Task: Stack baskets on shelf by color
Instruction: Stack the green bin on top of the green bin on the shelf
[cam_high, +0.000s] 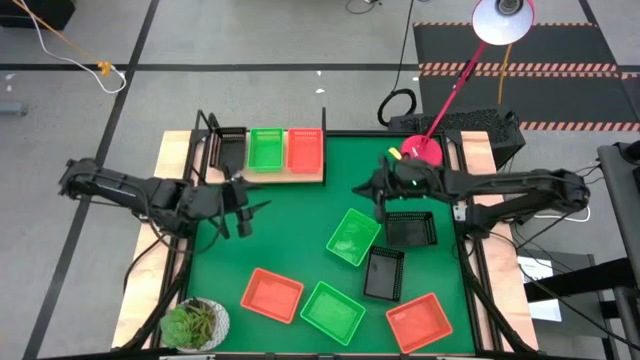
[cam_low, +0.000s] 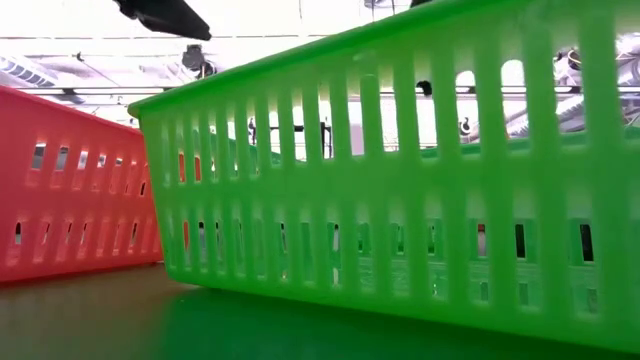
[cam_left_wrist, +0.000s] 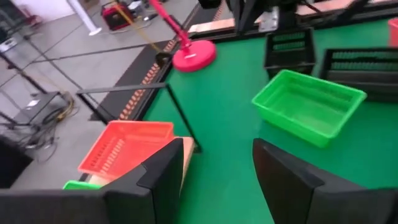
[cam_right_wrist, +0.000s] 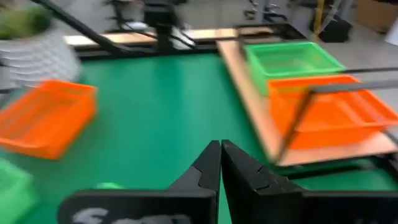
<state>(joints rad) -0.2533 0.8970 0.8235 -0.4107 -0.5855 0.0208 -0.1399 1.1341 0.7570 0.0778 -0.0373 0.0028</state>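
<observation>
The shelf (cam_high: 272, 172) stands at the mat's far edge with one black basket (cam_high: 232, 148), one green basket (cam_high: 265, 148) and one red-orange basket (cam_high: 304, 148) abreast on its board. Loose on the green mat lie a green basket (cam_high: 353, 236), two black baskets (cam_high: 411, 229) (cam_high: 384, 273), a red-orange basket (cam_high: 272, 295), a second green basket (cam_high: 333, 312) and another red-orange basket (cam_high: 418, 322). My left gripper (cam_high: 245, 212) (cam_left_wrist: 217, 180) hovers open just in front of the shelf. My right gripper (cam_high: 370, 188) (cam_right_wrist: 221, 165) is shut above bare mat, right of the shelf.
A round red lamp base (cam_high: 422, 150) stands at the mat's far right corner, its pole slanting up. A potted plant (cam_high: 195, 325) sits at the near left corner. The low view is filled by the green basket (cam_low: 400, 200) and red-orange basket (cam_low: 70, 190) nearest the camera.
</observation>
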